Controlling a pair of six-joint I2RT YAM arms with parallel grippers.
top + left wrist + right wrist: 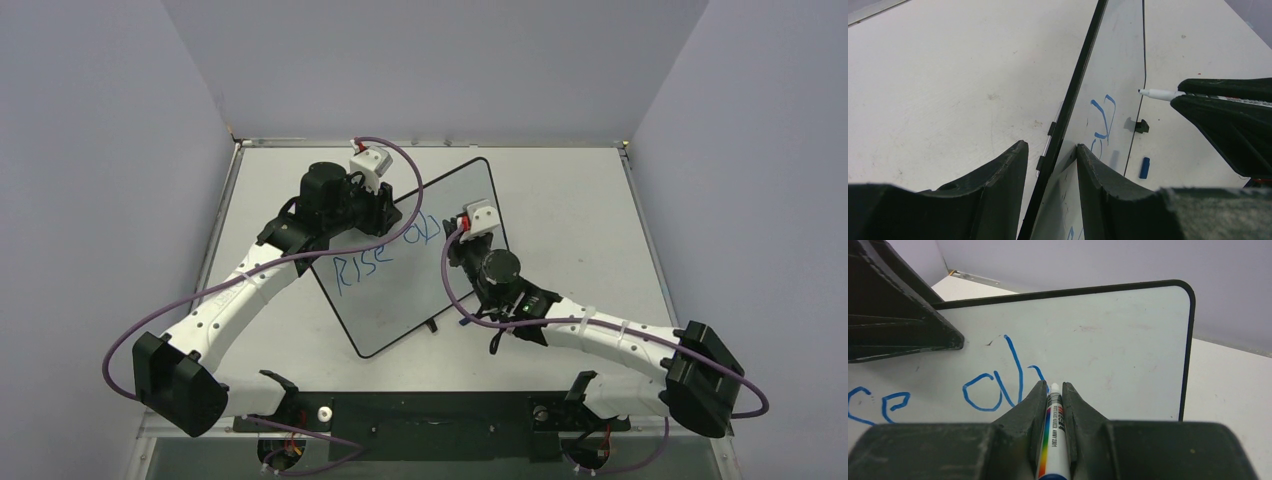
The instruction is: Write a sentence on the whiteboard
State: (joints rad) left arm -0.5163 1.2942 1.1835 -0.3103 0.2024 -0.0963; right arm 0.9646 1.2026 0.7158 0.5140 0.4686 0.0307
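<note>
Whiteboard point(420, 300) stands tilted in the middle of the counter point(580, 200), between the two arms, and the sentence point(362, 270) is only partly there: blue "Rise" is down, then an "a" and a "b" beside it. So the second word is barely begun and, by my reckoning, well over half the writing is left. Right fingers point(1052, 386) are clenched on the marker point(1052, 445), barrel running straight out between them, nib aimed at the board just right of the "b"; whether the nib touches the surface I cannot tell. Left fingers point(1050, 148) straddle the board's upper edge, one on each side of the black frame point(1081, 65). They look set to steady it, but a sliver of counter shows by one fingertip, so I cannot tell whether they truly pinch. Now the room: right of the "b" the white runs bare up to the frame, enough for a few letters I'd judge, not for all the rest. A second line looks needed, and the stretch under "Rise" is bare for it. Mind the left fingers, which sit just above the writing line, left of the nib. Past the board's near edge a blue cap point(1144, 167) lies on the counter near a small black foot point(1142, 126), apart from both arms. On its own side, the right arm has counter to sweep over out to the side wall point(740, 150).
</note>
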